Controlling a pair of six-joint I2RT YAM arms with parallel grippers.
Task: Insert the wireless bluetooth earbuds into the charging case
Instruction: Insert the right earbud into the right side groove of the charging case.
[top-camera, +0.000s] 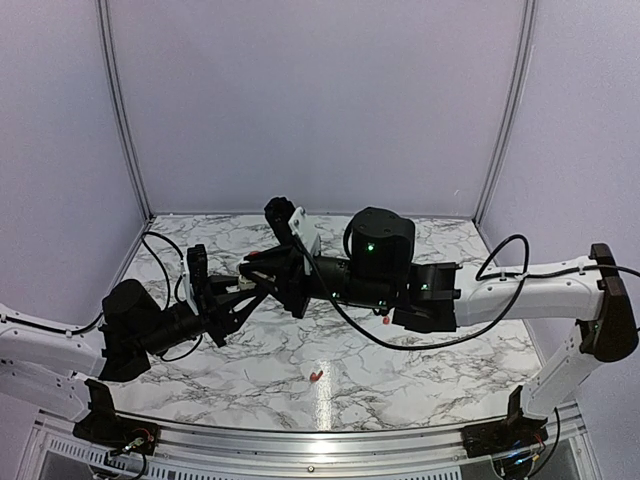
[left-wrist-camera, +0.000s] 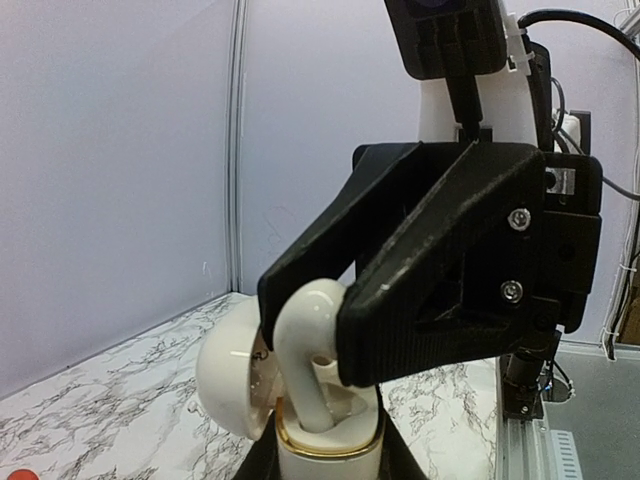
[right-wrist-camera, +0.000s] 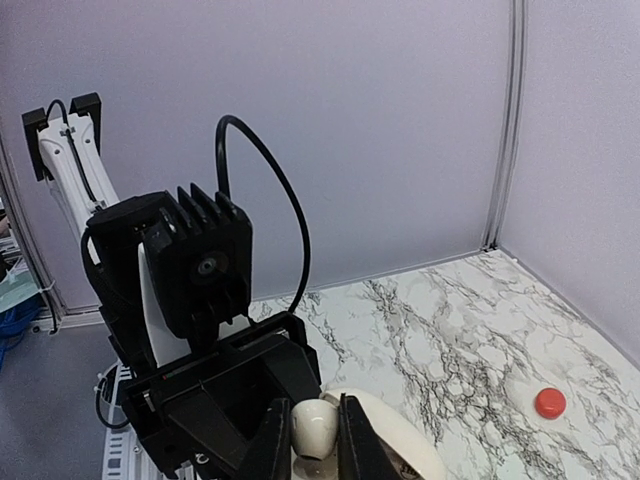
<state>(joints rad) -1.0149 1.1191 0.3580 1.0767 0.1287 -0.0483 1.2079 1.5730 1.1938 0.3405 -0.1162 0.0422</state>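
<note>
Jaws of the right gripper (right-wrist-camera: 313, 445) pinch a cream earbud (left-wrist-camera: 300, 340) standing in the open charging case (left-wrist-camera: 228, 380), which the left gripper (left-wrist-camera: 328, 470) clamps.

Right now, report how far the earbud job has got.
Done: the case sits open in the left tool. In hand: the right tool pinches a white earbud, stem down into the case. Left: seat it fully and let go. Whether another earbud is already in, I cannot tell.
</note>
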